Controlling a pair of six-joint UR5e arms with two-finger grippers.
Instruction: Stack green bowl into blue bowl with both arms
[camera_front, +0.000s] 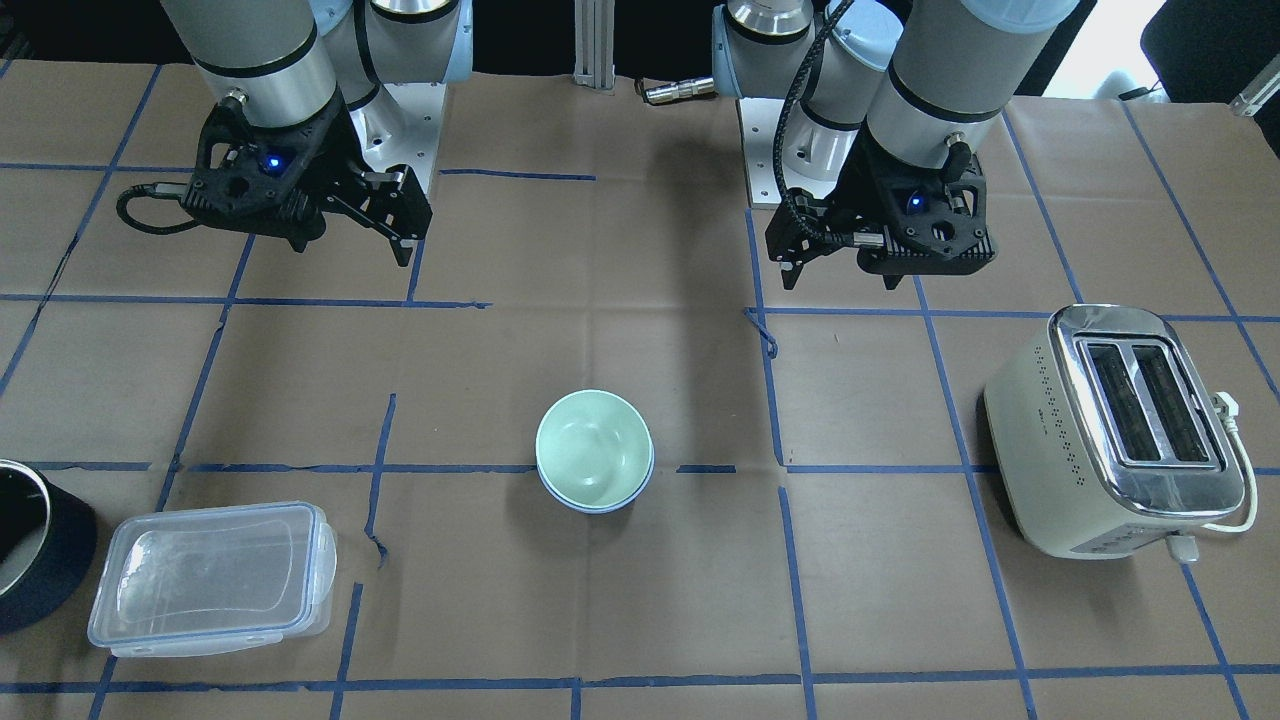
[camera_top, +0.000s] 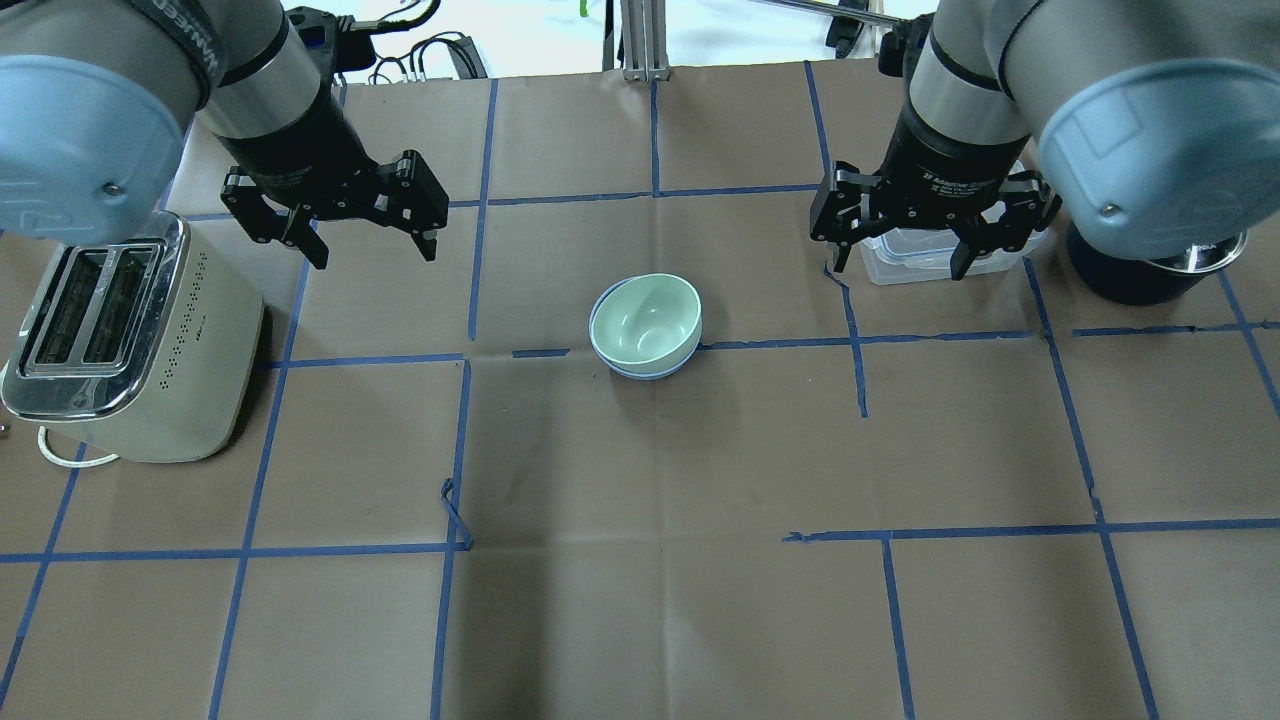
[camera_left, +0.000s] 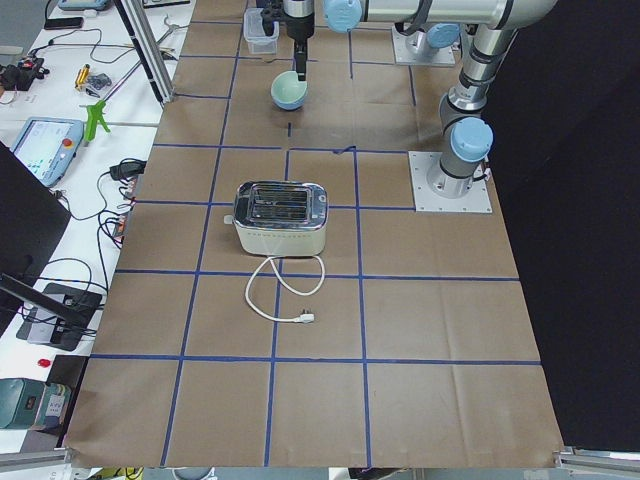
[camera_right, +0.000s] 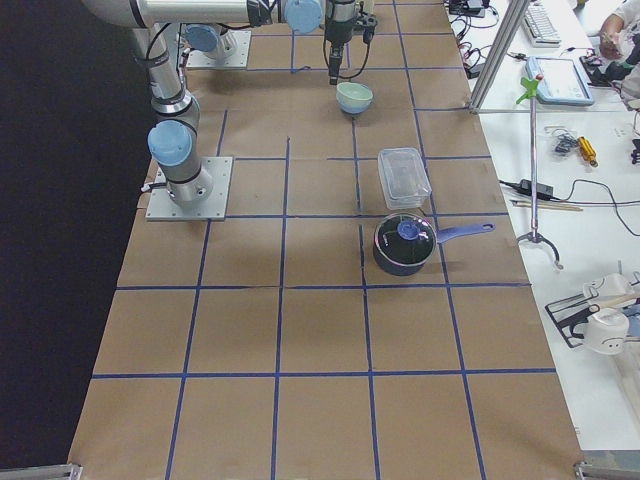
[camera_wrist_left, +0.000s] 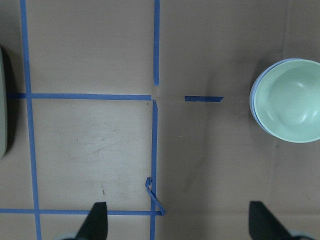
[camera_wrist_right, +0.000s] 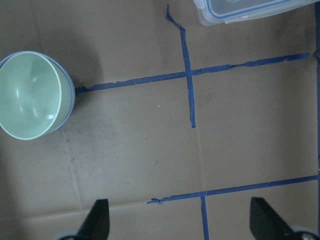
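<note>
The green bowl (camera_front: 594, 445) sits nested inside the blue bowl (camera_front: 600, 508) at the middle of the table. Only the blue bowl's rim shows around it. Both also show in the overhead view, green (camera_top: 648, 315) in blue (camera_top: 640, 372). My left gripper (camera_top: 375, 250) is open and empty, raised above the table to the bowls' left. My right gripper (camera_top: 898, 265) is open and empty, raised to their right. The left wrist view shows the green bowl (camera_wrist_left: 292, 105) at its right edge. The right wrist view shows it (camera_wrist_right: 27, 95) at its left edge.
A cream toaster (camera_top: 120, 340) with a loose cord stands under my left arm's side. A clear lidded container (camera_front: 215, 575) and a dark navy pot (camera_front: 30, 540) stand on my right side. Blue tape lines cross the brown paper table.
</note>
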